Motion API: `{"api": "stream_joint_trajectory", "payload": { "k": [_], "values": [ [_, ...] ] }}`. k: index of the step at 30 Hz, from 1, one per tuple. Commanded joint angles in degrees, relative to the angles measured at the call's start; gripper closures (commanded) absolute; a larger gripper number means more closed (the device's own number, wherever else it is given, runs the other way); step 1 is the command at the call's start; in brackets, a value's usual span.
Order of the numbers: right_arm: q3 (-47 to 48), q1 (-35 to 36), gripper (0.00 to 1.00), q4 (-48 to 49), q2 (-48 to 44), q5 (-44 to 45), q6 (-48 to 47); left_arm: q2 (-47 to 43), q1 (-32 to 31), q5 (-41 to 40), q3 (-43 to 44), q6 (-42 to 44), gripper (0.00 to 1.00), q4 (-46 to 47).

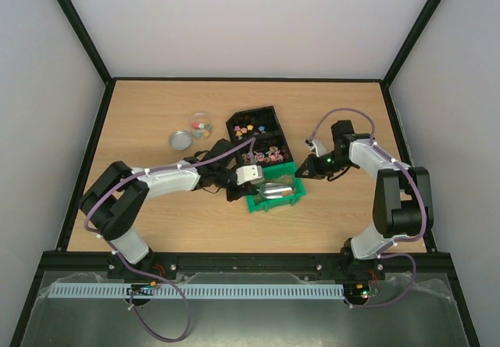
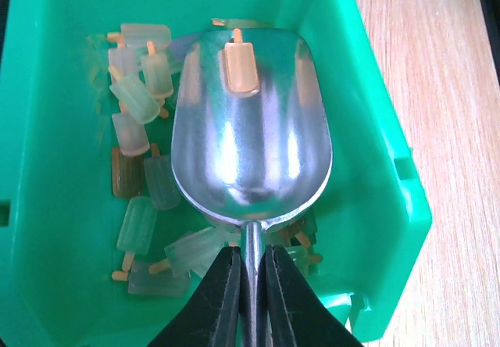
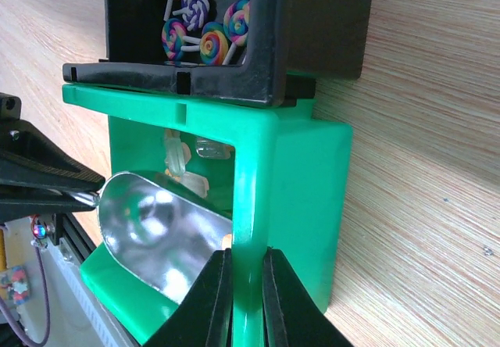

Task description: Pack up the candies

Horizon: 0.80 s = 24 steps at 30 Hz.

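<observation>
Although some bright candies (image 1: 201,125) already lie in the open jar (image 1: 192,118), its lid (image 1: 180,138) beside it, more lie in the black tray (image 1: 269,112), so packing looks partly done. The left gripper (image 2: 251,273) pinches the handle of the metal scoop (image 2: 250,144), which sits in the green bin (image 2: 391,183) holding one pale piece (image 2: 241,69). The right gripper (image 3: 248,273) clamps that bin's wall.

- scoop (image 2: 250,128) in near bin (image 2: 375,175), over popsicle pieces (image 2: 141,97)
- far bin (image 1: 258,132) right behind near bin, against it
- jar (image 1: 201,124) with candies (image 1: 203,120) left of far bin
- lid (image 1: 181,138) just left of jar
</observation>
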Motion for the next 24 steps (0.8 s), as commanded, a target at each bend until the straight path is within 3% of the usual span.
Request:
{"api": "stream_joint_trajectory", "payload": {
  "k": [1, 24],
  "values": [
    [0.1, -0.8, 0.99, -1.2, 0.2, 3.8, -2.2, 0.3, 0.3, 4.7, -1.0, -0.8, 0.98, 6.4],
    [0.4, -1.5, 0.99, -1.2, 1.4, 4.6, -2.8, -5.5, 7.9, 10.8, -8.1, -1.7, 0.98, 20.2]
  ]
}}
